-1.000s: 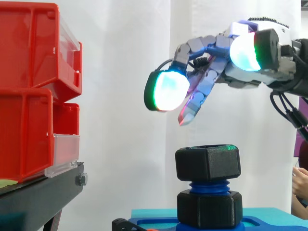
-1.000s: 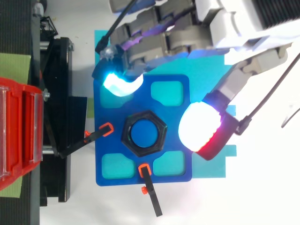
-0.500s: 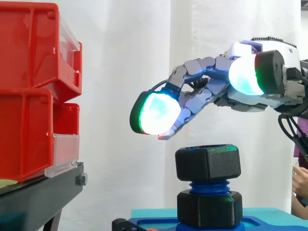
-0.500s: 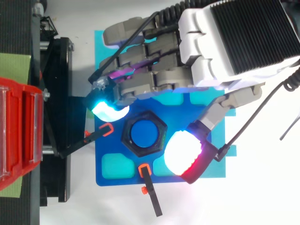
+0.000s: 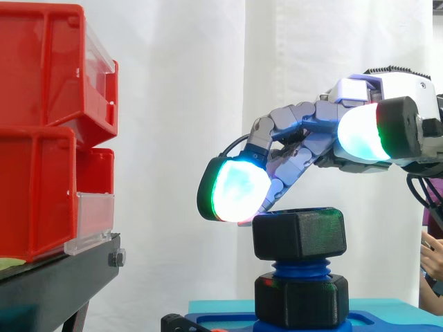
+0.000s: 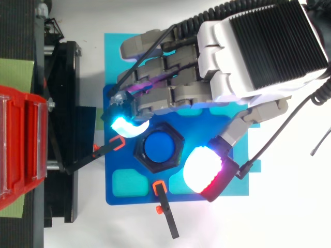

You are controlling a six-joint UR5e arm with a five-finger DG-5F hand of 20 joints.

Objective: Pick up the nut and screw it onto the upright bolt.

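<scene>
**Item: nut-driving station, one moment.**

- Black plastic hexagonal nut (image 5: pixel 299 234): seated on the top of the upright blue threaded bolt (image 5: pixel 299 266), at the centre of the square blue base plate (image 6: pixel 135 200). Bare thread shows beneath it, above a second black hexagonal collar (image 5: pixel 301 299) at the bolt's foot.
- Grey-and-white robot hand (image 6: pixel 248 57): poised over the nut, released and holding nothing. Its fingers are loosely bent. One glowing fingertip pad (image 5: pixel 232 192) sits just beside the nut's upper corner on the bin side. The thumb pad (image 6: pixel 204 165) stands off the opposite flank, towards a corner of the plate.
- Teal mat (image 6: pixel 116 46): under the plate.
- Red plastic bins (image 5: pixel 41 131) on a black stand (image 5: pixel 55 283): well apart from the bolt.

**Step judged in hand:** closing on the nut to turn it down.

**Handling advice:**
- Lower a little so the pads meet opposite flats, not the corners.
- Centre the grasp over the bolt axis.
- Pinch evenly, then rotate without side load, lest the nut tilt and bind on the thread.
- Keep downward pressure light.
</scene>
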